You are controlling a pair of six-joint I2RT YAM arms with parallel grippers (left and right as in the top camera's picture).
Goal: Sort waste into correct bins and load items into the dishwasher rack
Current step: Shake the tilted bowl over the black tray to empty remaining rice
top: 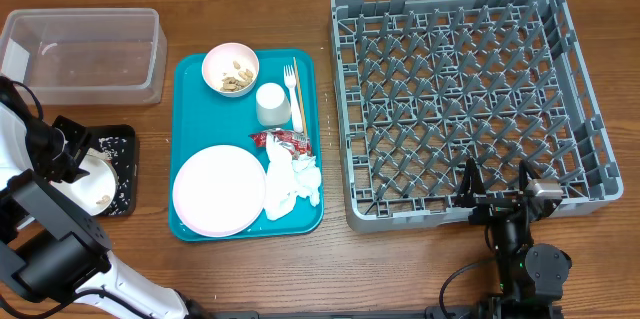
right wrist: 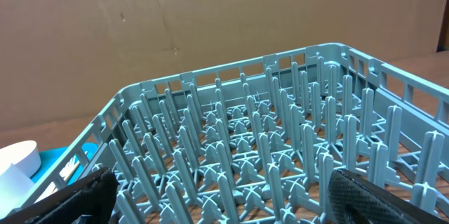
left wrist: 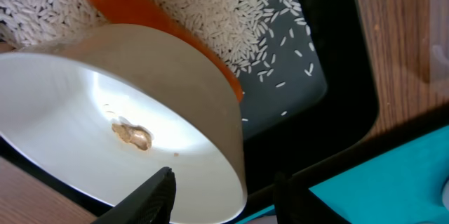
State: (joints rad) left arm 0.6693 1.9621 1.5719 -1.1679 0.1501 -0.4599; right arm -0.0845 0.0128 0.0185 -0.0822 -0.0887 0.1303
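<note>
We pinch the rim of the tipped white bowl with our left gripper right over the black tray, one scrap stuck inside, while our right gripper sits wide open over the rack, far to the right.

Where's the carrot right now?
Top left of the left wrist view, the carrot lies on rice in the black tray, behind the white bowl.

Brown wooden table, plain cardboard backdrop behind.
</note>
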